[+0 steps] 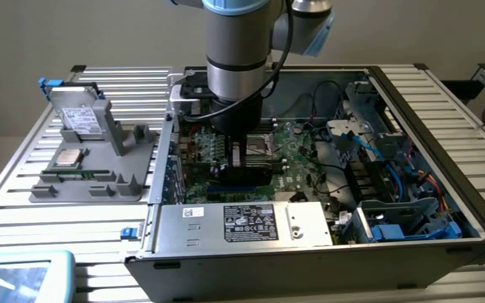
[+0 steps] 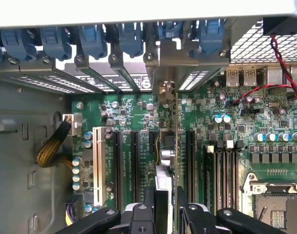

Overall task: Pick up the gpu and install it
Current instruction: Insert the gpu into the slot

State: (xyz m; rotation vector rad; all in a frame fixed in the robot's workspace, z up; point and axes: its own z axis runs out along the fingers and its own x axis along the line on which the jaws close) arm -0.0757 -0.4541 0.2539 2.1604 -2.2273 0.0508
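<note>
The gripper [image 2: 166,207] clenches the gpu [image 2: 164,161] edge-on, its bracket among the case's [image 1: 310,268] rear slot covers, the card standing over the motherboard [image 1: 297,158] slots. The arm [image 1: 238,57] reaches straight down into the open case.

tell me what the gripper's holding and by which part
The gripper holds the gpu by its upper edge, fingers on either face, the card standing edge-on over the motherboard slots inside the case.

Silver hard drive [image 1: 80,117] upright in grey holder [image 1: 99,183] beside open computer case [image 1: 310,265].
</note>
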